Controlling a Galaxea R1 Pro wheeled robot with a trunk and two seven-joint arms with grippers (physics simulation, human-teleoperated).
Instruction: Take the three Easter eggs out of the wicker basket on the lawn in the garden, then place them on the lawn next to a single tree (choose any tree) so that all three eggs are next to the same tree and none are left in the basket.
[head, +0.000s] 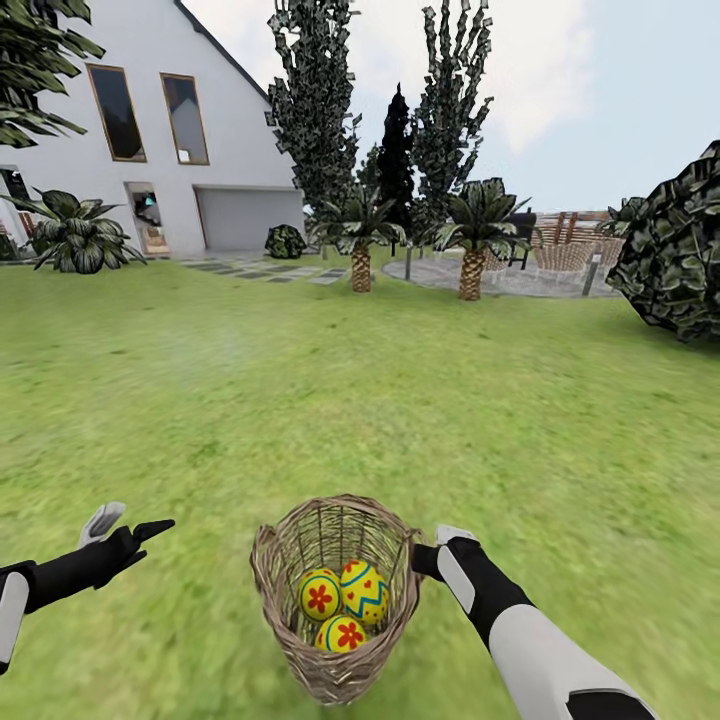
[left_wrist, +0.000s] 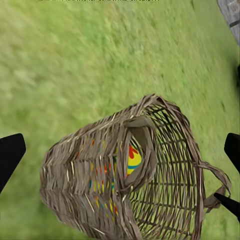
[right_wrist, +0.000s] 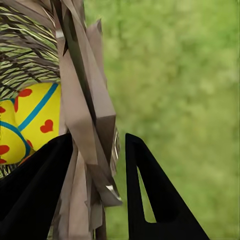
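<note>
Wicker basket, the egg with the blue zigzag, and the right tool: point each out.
Wicker basket (head: 272, 590): head view, on its left woven wall.
Zigzag egg (head: 364, 590): head view, on its painted middle.
Right tool (right_wrist: 97, 165): right wrist view, midway between fingertips, straddling the basket rim.

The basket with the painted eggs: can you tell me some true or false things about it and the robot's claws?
1. All three eggs sit inside the wicker basket. True.
2. The right claw straddles the basket's rim. True.
3. The left claw holds an egg. False: it is empty, away from the basket.
4. The basket stands on a stone path. False: it is on the lawn.
</note>
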